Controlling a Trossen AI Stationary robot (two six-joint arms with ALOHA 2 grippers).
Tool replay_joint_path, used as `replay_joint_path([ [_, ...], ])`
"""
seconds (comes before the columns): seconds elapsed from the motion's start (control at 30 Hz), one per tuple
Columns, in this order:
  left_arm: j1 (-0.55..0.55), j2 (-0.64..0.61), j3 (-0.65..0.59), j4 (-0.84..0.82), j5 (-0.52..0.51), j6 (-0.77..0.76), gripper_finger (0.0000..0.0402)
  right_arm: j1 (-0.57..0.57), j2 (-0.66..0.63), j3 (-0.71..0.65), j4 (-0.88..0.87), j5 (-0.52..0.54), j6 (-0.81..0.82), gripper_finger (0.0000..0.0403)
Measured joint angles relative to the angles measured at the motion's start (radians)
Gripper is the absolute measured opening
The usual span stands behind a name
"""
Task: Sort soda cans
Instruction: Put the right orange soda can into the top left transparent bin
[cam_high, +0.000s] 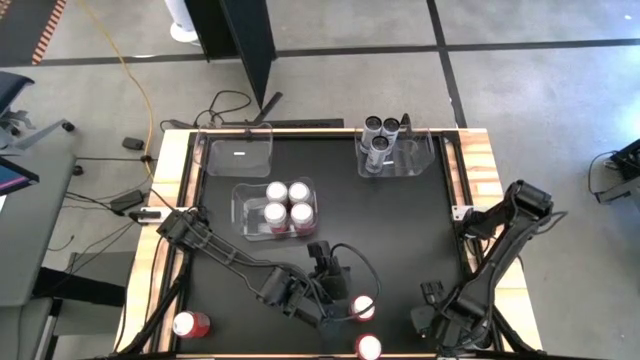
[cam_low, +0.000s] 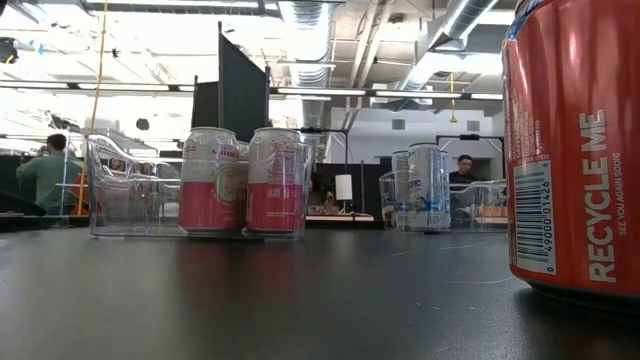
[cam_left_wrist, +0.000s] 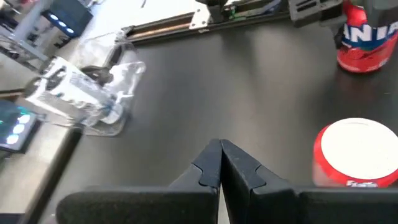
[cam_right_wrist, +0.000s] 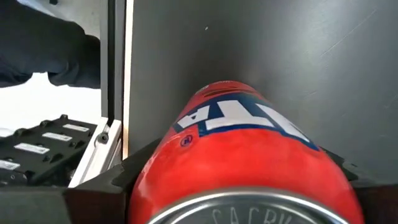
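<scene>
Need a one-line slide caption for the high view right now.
Four pink-and-white cans and three silver cans binned; red cans wait near the left end effector.

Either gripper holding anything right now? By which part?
Right gripper appears to clamp a red can across its body, by the sides near the top rim. Left gripper is shut on nothing.

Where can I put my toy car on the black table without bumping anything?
The biggest bare patch of the table lies between the bin of grey cans, the bin of pink cans and the right arm. The empty bin is free too. The near edge is crowded: the shut left tool sits beside red cans.
</scene>
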Motion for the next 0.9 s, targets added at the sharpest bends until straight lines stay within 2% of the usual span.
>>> replay_joint_path([
  [0.23,-0.014,-0.004,0.142,-0.169,-0.091,-0.002,0.0000,-0.043,0.005,0.040,-0.086,0.047,-0.052,0.0292],
  [0.6,-0.058,-0.221,0.118,-0.298,-0.229,-0.037,0.0000,-0.162,0.003,0.281,-0.367,0.186,-0.250,0.0292],
  [0.73,-0.064,-0.285,0.118,-0.414,-0.239,-0.078,0.0000,-0.234,0.002,0.395,-0.449,0.257,-0.364,0.0292],
  [0.9,-0.053,-0.319,0.117,-0.595,-0.255,-0.199,0.0000,-0.354,0.001,0.532,-0.463,0.355,-0.558,0.0292],
])
